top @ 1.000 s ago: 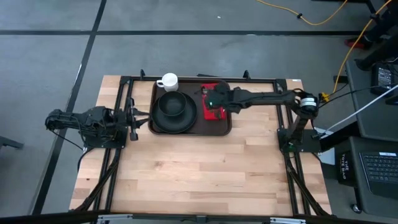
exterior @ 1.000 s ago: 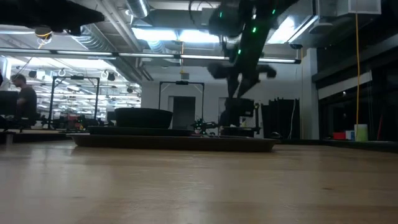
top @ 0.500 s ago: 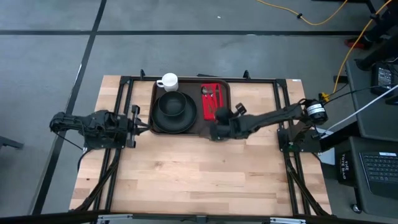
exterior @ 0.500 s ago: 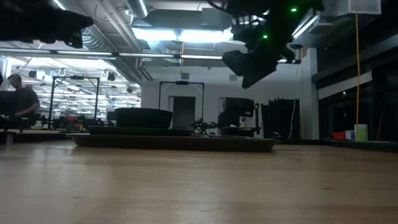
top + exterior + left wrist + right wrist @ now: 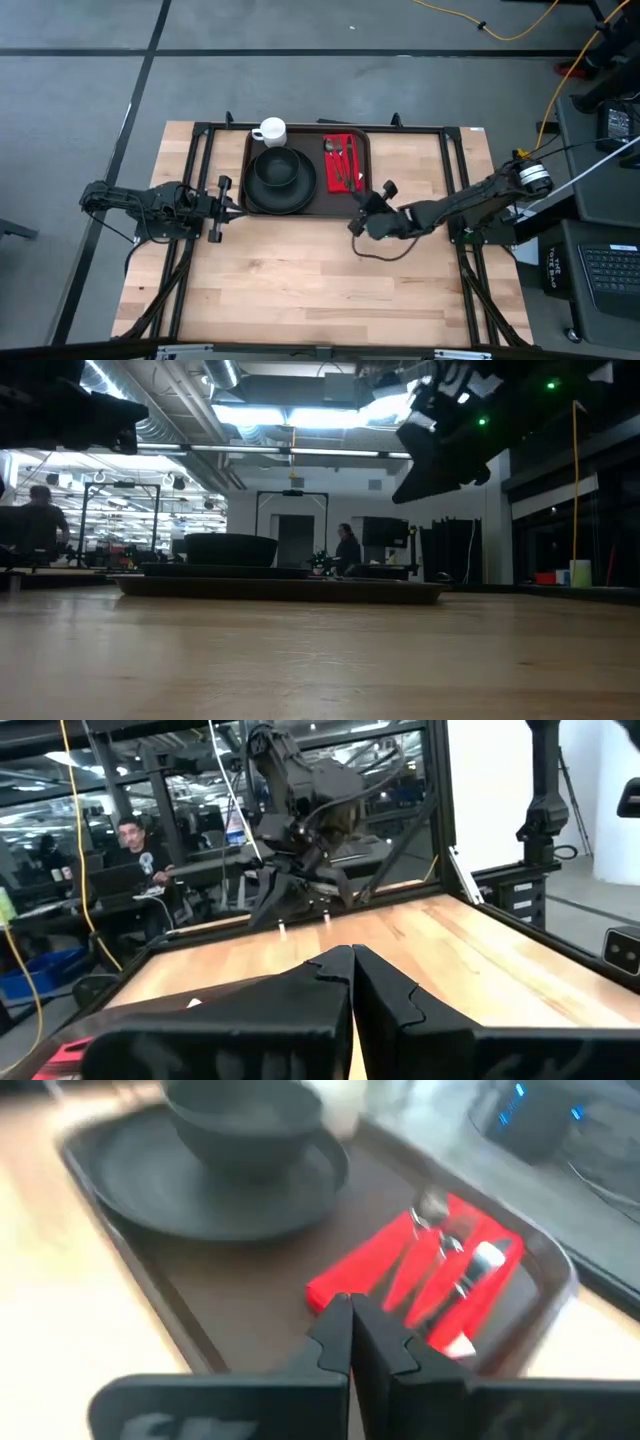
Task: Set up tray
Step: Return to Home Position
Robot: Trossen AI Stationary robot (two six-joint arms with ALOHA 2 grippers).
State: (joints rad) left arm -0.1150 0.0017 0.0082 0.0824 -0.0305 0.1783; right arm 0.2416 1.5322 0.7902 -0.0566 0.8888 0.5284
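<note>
The left gripper (image 5: 232, 202) is held over the table's left side, just beside the tray's left rim. In the left wrist view its fingers (image 5: 300, 1005) are pressed tight together w/ nothing between them.

The tray (image 5: 305, 138) is set at the far middle of the wooden table (image 5: 300, 280). A white cup (image 5: 270, 131) is placed in its far left corner. A round black plate (image 5: 290, 198) is laid on the left half, and a black bowl (image 5: 277, 166) is set on the plate. A red napkin (image 5: 335, 180) is spread on the right half. Silver cutlery (image 5: 343, 155) is laid on it side by side, three pcs: a spoon, a fork and a knife.

Right of that, the right gripper (image 5: 362, 203) is held over the tray's near right corner. It is pointed at the tray but kept apart from it. Its fingers (image 5: 400, 1360) are closed tight too, and nothing is held. In the low view it is seen high above the table top.
</note>
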